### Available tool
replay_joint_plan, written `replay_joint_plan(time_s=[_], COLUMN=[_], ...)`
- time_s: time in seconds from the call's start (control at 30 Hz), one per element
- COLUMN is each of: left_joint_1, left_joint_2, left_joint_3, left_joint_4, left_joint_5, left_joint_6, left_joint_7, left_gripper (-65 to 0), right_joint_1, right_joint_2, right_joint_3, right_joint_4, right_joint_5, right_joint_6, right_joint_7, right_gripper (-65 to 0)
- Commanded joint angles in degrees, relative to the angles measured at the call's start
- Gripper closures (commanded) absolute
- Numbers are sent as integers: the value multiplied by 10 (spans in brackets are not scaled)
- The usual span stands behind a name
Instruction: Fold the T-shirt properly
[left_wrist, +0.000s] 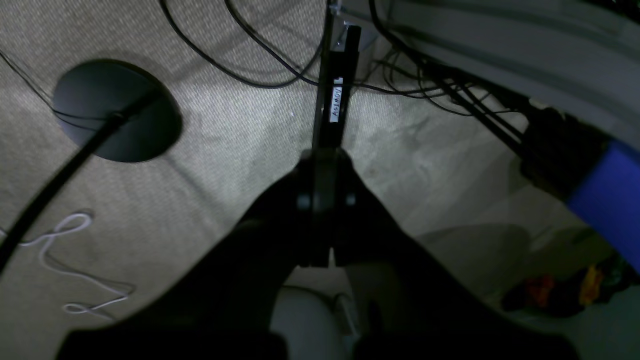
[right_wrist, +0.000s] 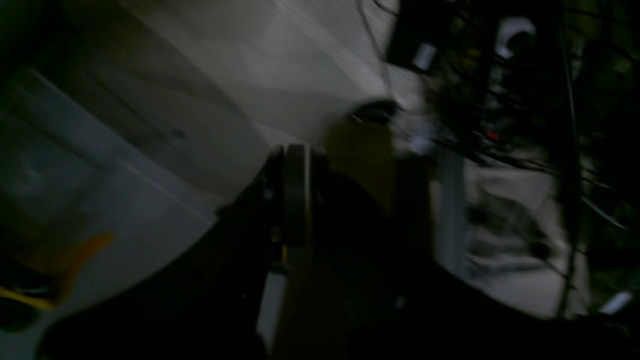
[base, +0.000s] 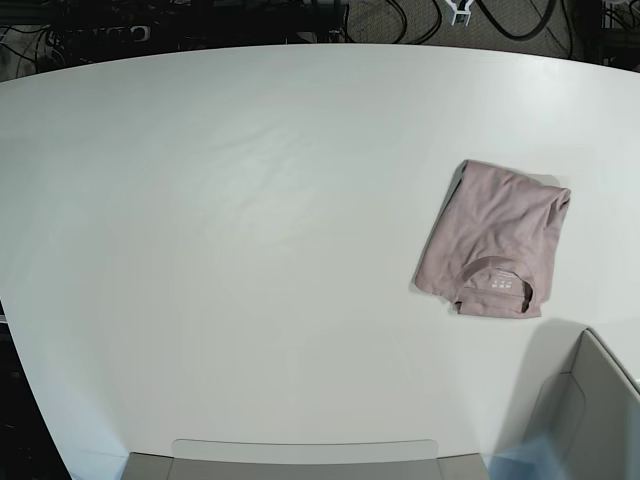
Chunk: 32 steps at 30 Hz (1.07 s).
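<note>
The soft, light T-shirt is seen folded on the table; both grippers are closed, empty.

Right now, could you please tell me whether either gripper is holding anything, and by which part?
Nothing is held. The left gripper and right gripper are both shut and empty, while the folded dusty-pink cotton T-shirt lies alone on the white table.
</note>
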Motion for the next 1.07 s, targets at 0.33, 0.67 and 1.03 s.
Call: replay_joint_plan(time_s=[0.33, 0.67, 1.03], left_joint_1=[-28, -52, -90], left_joint_2=[15, 55, 71], left_joint_3=[-2, -2, -3], left_joint_4=[-109, -110, -110], left_joint_5=[1, 1, -2], left_joint_6=[-4, -4, -4], left_joint_7=[-103, -103, -97], left_gripper=[0, 0, 0], right_joint_1=[47, 50, 96], right_joint_2=[6, 5, -62], right_joint_3=[-20, -20, -19], right_joint_4=[-151, -190, -314], right_joint_5=[-3, -4, -4], right_joint_6=[3, 3, 3], right_joint_7=[215, 288, 289], right_gripper=[-15, -15, -15])
